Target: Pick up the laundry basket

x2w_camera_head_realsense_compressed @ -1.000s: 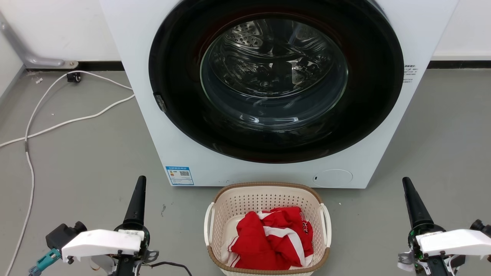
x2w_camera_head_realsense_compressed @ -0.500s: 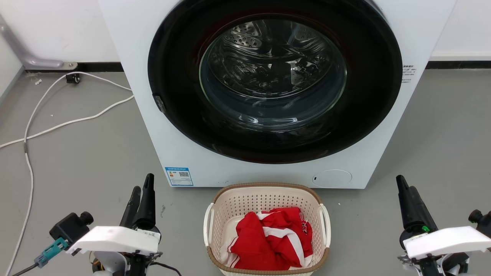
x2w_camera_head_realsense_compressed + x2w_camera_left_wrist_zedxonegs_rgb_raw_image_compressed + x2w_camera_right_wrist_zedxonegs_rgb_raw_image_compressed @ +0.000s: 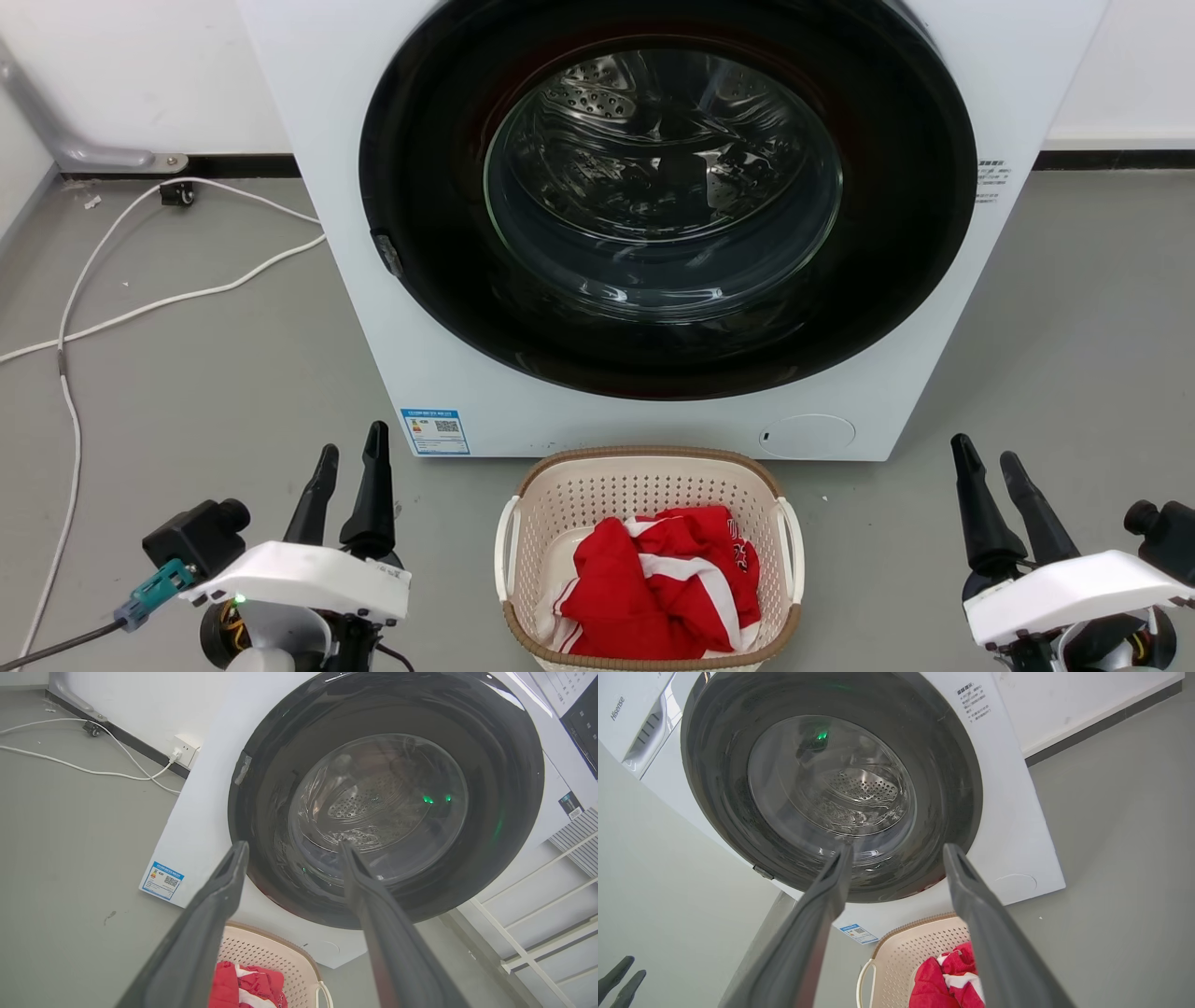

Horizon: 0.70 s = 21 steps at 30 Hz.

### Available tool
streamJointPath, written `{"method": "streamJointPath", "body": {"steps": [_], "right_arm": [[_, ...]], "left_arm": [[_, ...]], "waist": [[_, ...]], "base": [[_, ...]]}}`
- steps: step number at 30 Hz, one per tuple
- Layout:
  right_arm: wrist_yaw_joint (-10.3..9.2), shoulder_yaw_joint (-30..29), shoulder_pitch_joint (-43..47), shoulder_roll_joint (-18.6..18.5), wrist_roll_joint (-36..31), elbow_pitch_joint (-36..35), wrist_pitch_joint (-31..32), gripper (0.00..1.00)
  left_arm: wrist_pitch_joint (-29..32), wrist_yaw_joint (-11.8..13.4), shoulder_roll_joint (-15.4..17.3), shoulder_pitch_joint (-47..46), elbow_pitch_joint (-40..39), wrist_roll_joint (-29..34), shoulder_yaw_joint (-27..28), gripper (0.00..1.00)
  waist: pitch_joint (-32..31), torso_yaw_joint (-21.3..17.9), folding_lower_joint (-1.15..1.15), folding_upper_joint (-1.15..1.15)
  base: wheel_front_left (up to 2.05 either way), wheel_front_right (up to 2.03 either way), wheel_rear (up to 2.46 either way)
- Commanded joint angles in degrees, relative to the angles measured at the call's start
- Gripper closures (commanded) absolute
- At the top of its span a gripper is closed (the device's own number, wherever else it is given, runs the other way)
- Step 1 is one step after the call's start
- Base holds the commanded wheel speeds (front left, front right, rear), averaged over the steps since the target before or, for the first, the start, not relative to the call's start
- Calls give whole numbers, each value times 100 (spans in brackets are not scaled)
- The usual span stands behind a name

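Note:
The laundry basket (image 3: 644,481) stands on the floor just in front of the washing machine, cream and perforated, with a brown rim and white side handles. A red and white garment (image 3: 663,579) lies inside it. My left gripper (image 3: 352,443) is open, left of the basket and well apart from it. My right gripper (image 3: 982,450) is open too, farther off on the right. The left wrist view has the open left gripper (image 3: 293,845) above the basket (image 3: 271,956). Along the open right gripper (image 3: 897,847), the right wrist view shows the basket (image 3: 920,947) low down.
The white washing machine (image 3: 317,140) with its round dark door rises right behind the basket. White cables (image 3: 140,303) trail over the grey floor at the left. A white rack (image 3: 537,905) stands beside the machine. Open floor lies on both sides of the basket.
Both grippers turned and stayed open. The left arm shifted slightly right and the right arm slightly left, towards the basket. The basket has not moved.

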Motion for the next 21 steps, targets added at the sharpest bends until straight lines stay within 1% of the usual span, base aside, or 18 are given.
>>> {"method": "streamJointPath", "body": {"steps": [1,21], "right_arm": [[0,-8,13,6,-176,-111,3,0],[0,-10,187,19,-1600,-265,104,0]], "left_arm": [[-53,25,42,-161,-44,173,-21,0],[-350,206,137,-267,280,1552,-257,0]], "waist": [[-1,-1,0,0],[-49,-29,0,0]], "base": [[0,0,0],[0,0,0]]}}
